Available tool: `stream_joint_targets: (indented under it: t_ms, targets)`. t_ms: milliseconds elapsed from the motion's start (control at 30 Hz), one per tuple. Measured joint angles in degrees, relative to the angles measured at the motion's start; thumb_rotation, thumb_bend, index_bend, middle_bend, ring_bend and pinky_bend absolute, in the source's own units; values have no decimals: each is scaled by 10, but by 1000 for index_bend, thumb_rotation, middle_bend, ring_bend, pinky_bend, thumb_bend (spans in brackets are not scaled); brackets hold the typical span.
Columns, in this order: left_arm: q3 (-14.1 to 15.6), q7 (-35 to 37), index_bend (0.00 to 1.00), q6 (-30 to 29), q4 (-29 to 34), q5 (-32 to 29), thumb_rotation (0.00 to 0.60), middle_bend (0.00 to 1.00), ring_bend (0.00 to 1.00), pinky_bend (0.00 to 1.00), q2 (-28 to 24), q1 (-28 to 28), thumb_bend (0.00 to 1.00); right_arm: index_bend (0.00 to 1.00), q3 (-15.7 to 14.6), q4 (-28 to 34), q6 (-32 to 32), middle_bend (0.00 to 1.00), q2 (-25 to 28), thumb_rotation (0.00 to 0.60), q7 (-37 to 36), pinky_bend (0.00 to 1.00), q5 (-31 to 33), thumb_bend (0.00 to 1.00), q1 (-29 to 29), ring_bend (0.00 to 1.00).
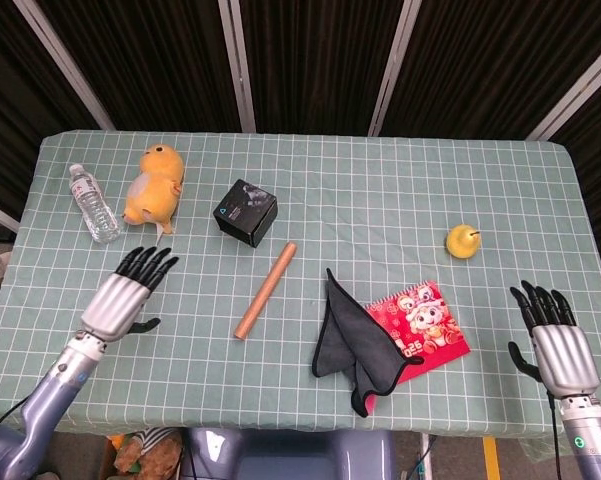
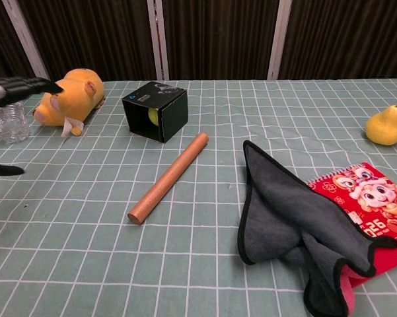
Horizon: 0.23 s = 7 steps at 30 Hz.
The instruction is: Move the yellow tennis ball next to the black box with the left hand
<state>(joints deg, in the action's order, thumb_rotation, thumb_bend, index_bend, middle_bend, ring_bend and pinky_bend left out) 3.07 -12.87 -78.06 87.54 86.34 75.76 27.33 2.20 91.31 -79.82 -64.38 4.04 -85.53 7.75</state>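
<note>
The black box [image 1: 245, 212] stands on the green checked table, left of centre. A bit of the yellow tennis ball [image 2: 152, 116] shows at the box's [image 2: 156, 110] near face; whether it sits inside or just against the box I cannot tell. The head view hides the ball. My left hand [image 1: 125, 295] hovers over the near left of the table, well clear of the box, fingers spread and holding nothing. In the chest view only its fingertips [image 2: 23, 86] show at the left edge. My right hand [image 1: 552, 335] is at the near right edge, fingers spread, holding nothing.
A yellow duck plush [image 1: 152, 187] and a water bottle [image 1: 92, 203] lie at the far left. A wooden rod [image 1: 265, 290] lies in front of the box. A grey cloth [image 1: 345, 335] overlaps a red booklet [image 1: 425, 318]. A pear [image 1: 462, 241] stands on the right.
</note>
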Motion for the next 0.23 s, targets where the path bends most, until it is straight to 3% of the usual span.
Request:
stream_joint_targets:
  t_ms: [100, 233]
  targets:
    - [16, -15, 0, -84, 14, 12, 600, 3, 0, 13, -13, -62, 67, 0, 6, -13, -8, 0, -9, 600, -4, 0, 1, 434, -2, 0]
    - [37, -28, 0, -143, 30, 36, 600, 0, 0, 10, -34, -119, 67, 0, 9, -16, -5, 0, -12, 600, -4, 0, 5, 434, 0, 0]
